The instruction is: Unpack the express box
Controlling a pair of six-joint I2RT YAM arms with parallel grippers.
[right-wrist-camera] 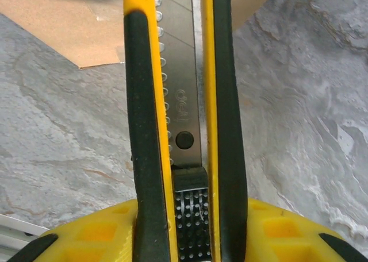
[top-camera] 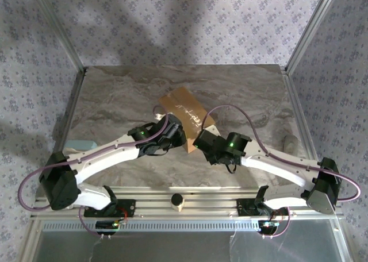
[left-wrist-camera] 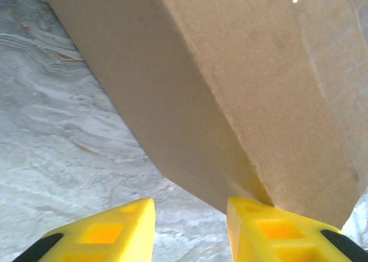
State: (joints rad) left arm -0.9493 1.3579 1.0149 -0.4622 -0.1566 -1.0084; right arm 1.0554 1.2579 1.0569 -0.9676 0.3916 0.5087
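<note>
The express box (top-camera: 185, 110), brown cardboard with a clear taped seam, lies slanted at the middle of the marble table (top-camera: 115, 101). My left gripper (top-camera: 176, 138) sits at its near corner. In the left wrist view the box (left-wrist-camera: 241, 89) looms close, and its lower corner rests against the right yellow finger (left-wrist-camera: 270, 227). The left gripper (left-wrist-camera: 190, 207) is open, with bare table between its fingers. My right gripper (top-camera: 202, 140) is just right of that corner. It (right-wrist-camera: 192, 216) is shut on a yellow-and-black utility knife (right-wrist-camera: 178, 101), whose blade end points toward the box's edge (right-wrist-camera: 57, 26).
A pale blue object (top-camera: 80, 145) lies at the table's left edge and a grey one (top-camera: 290, 142) at the right edge. A round knob (top-camera: 177, 200) stands on the front rail between the arm bases. Metal frame posts rise at both back corners.
</note>
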